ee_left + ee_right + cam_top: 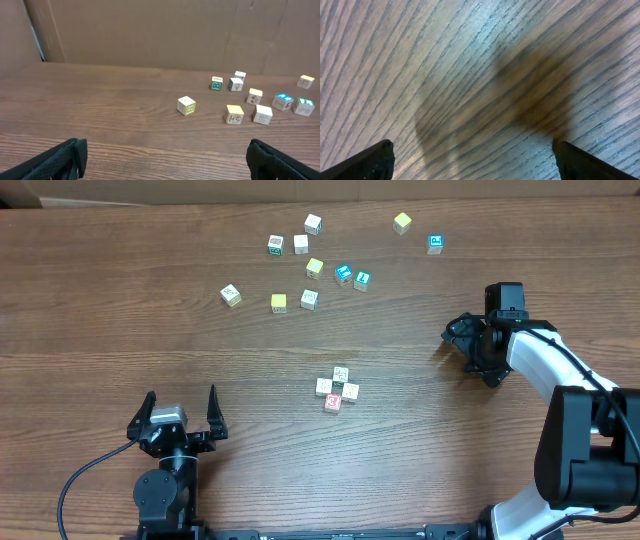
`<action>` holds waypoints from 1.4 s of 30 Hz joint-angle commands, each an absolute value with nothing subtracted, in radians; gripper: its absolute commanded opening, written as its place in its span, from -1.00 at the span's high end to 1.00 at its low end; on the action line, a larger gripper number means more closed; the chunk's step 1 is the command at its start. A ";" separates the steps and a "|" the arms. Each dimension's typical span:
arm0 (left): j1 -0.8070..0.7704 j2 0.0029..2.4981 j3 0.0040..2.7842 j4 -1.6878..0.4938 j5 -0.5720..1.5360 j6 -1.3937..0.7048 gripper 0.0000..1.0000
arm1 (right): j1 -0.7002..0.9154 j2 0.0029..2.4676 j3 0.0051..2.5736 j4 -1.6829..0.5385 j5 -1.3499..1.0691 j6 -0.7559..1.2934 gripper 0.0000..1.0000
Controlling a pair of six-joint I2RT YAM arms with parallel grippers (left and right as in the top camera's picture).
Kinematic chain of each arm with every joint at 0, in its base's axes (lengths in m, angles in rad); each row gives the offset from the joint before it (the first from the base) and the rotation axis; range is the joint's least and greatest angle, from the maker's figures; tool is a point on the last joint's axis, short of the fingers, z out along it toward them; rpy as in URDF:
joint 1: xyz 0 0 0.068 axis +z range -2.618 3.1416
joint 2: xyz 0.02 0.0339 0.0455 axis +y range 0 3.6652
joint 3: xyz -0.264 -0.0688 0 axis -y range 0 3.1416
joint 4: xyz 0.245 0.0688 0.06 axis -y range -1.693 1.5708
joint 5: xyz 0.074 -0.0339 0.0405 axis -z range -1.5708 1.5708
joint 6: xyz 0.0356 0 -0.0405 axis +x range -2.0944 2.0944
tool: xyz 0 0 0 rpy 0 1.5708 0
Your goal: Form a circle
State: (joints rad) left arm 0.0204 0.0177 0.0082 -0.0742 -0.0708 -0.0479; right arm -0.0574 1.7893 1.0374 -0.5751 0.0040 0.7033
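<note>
- Cream wooden cubes make up the circle (337,389), a tight clump of four picture cubes near the middle of the surface (120,340), slightly right of centre.
- Red print marks the nearest cube (333,402); the other three sit touching or just beside it, to the far side, left and right, with a small dark gap in the middle.
- Neither hand touches the clump; both are well apart from it.
- Black fingers of the left hand (181,398) stand spread wide at the near left, pointing to the far side, with nothing between them.
- In the left wrist view only bare wood lies between those fingers.
- Over at the right, the right hand (477,165) is also spread wide and empty, low over bare wood grain with its shadow beneath.
- Farther off lies a loose scatter of other cubes, all separate from the clump.
- Among them are a blue-faced cube (344,273) just beside a green-faced cube (362,279), a second blue-faced cube (435,243) far right, and yellow cubes (278,302) between pale ones.
- Brown cardboard (150,30) stands along the far edge.
</note>
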 commanded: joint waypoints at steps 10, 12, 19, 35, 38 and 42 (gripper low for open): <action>0.026 0.005 0.005 -0.073 -0.059 -0.029 -0.99 | -0.059 1.796 1.035 -0.569 0.006 0.706 -1.00; 0.026 0.004 0.005 -0.073 -0.059 -0.029 -0.99 | -0.059 1.796 1.035 -0.570 0.006 0.706 -1.00; 0.026 0.005 0.005 -0.073 -0.059 -0.029 -0.99 | -0.059 1.775 1.034 -0.609 0.051 0.659 -1.00; 0.026 0.004 0.005 -0.073 -0.059 -0.029 -0.99 | -0.059 1.473 0.588 -0.047 -0.117 0.049 -1.00; 0.026 0.005 0.005 -0.073 -0.059 -0.029 -0.99 | -0.059 1.427 0.484 0.052 -0.133 0.017 -1.00; 0.026 0.005 0.005 -0.073 -0.059 -0.029 -0.99 | -0.059 1.393 0.377 0.097 -0.117 0.016 -1.00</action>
State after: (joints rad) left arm 0.0204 0.0177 0.0082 -0.0742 -0.0708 -0.0479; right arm -0.0574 1.4273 0.4404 0.0772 -0.1085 0.0612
